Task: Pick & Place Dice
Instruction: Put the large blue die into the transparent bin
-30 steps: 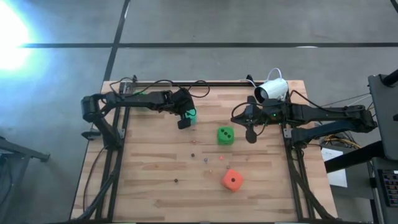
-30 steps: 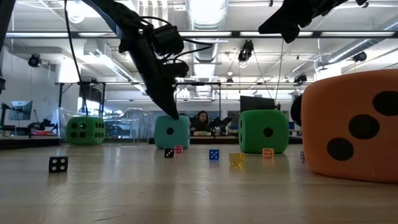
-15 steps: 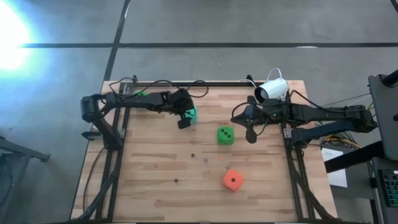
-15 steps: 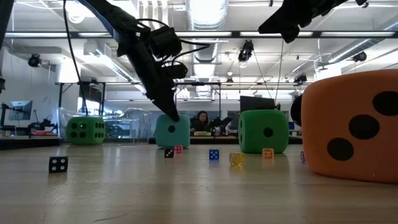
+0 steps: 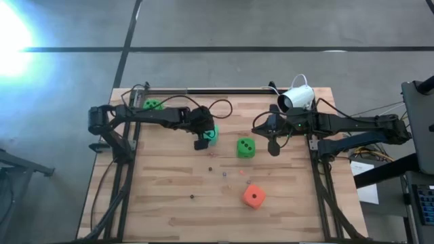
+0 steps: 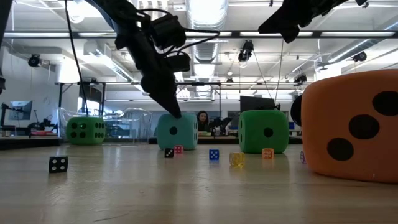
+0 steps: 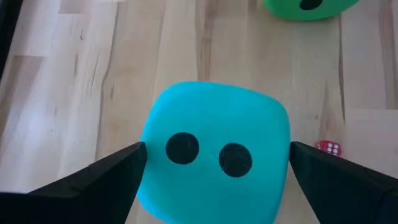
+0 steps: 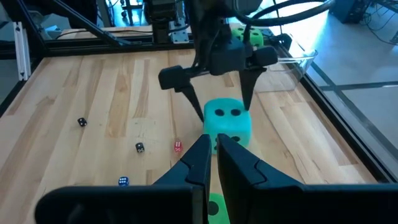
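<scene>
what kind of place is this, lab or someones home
Most likely a robotics lab or open workshop, not a home. The low view shows an industrial ceiling with strip lights and desks with monitors behind the wooden table; cabled robot arms work over it.

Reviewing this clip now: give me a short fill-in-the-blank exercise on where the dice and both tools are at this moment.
1. The left tool stands open astride the ____ die.
2. That die's face toward the left wrist camera shows ____ dark pips.
3. The right tool hangs beside the mid-table green die, its fingers ____.
4. The die nearest the low camera is the ____ one.

Missing words: teal; two; shut; orange-red
</scene>
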